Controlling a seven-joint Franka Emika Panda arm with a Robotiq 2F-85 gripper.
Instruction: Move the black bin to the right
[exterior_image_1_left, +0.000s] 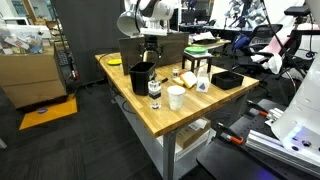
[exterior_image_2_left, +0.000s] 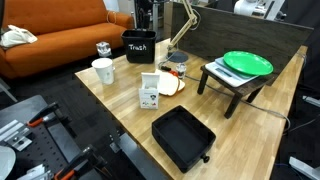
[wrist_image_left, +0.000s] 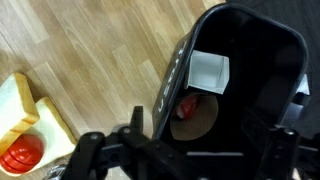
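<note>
The black bin (exterior_image_1_left: 141, 76) stands on the wooden table near its far left corner. It carries a "Trash" label in an exterior view (exterior_image_2_left: 139, 46). In the wrist view the black bin (wrist_image_left: 255, 70) shows from above, with a white paper, a red scrap and a brown disc inside. My gripper (wrist_image_left: 200, 135) is open just above the bin's rim. One finger is outside the bin's left wall and the other is over its inside. In both exterior views the gripper (exterior_image_1_left: 150, 52) (exterior_image_2_left: 143, 20) hangs right over the bin.
A white cup (exterior_image_1_left: 176, 97) (exterior_image_2_left: 103, 70), a small bottle (exterior_image_1_left: 154, 90) and a small carton (exterior_image_2_left: 150, 90) stand near the bin. Some toast (exterior_image_2_left: 172, 84) (wrist_image_left: 20, 105), a flat black tray (exterior_image_2_left: 183, 138) and a green plate on a stand (exterior_image_2_left: 247, 64) lie further along. A dark brown panel (exterior_image_1_left: 175, 48) stands behind.
</note>
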